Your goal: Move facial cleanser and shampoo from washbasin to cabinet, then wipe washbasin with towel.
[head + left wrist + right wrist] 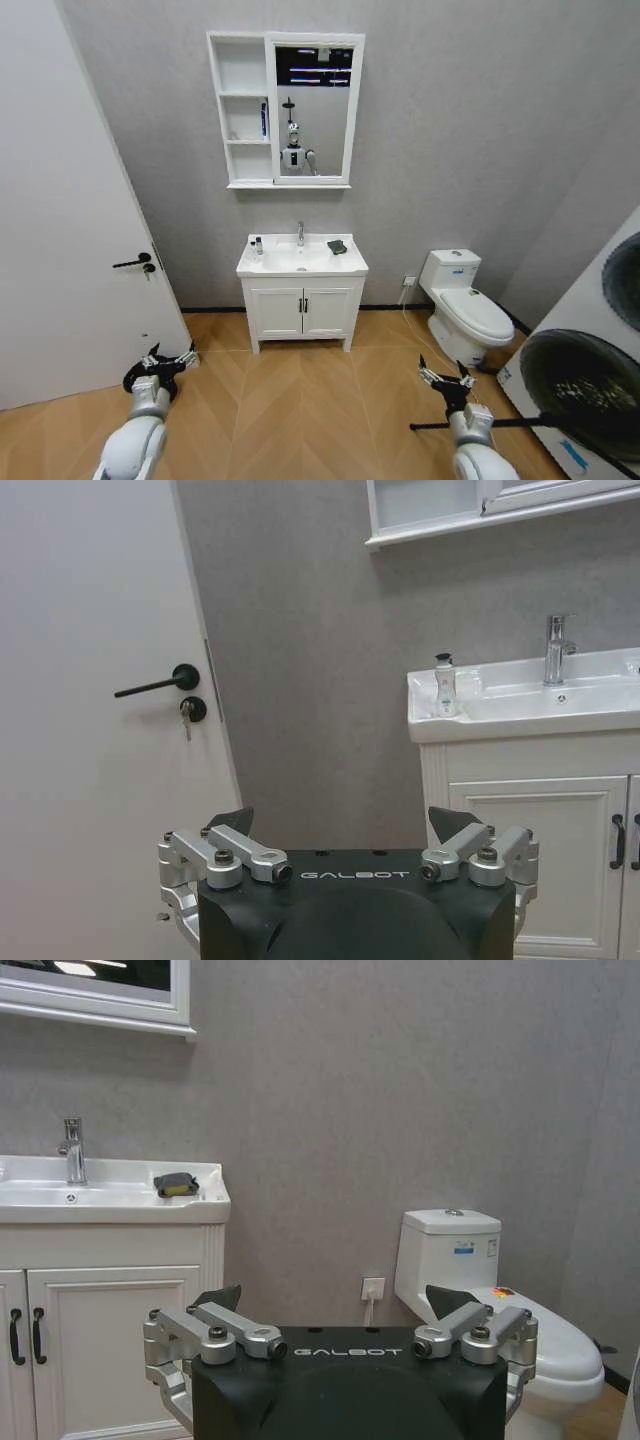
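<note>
Currently the left end effector (172, 358) and the right end effector (446, 374) are held forward, high over the wooden floor, well apart from the washbasin (262, 268), both with fingers spread wide and holding nothing. On the washbasin, a small bottle (258, 245) stands at the left side and the dark towel (337, 246) lies at the right. Above hangs the cabinet (244, 112), with a dark blue bottle (263, 118) on its middle shelf.
</note>
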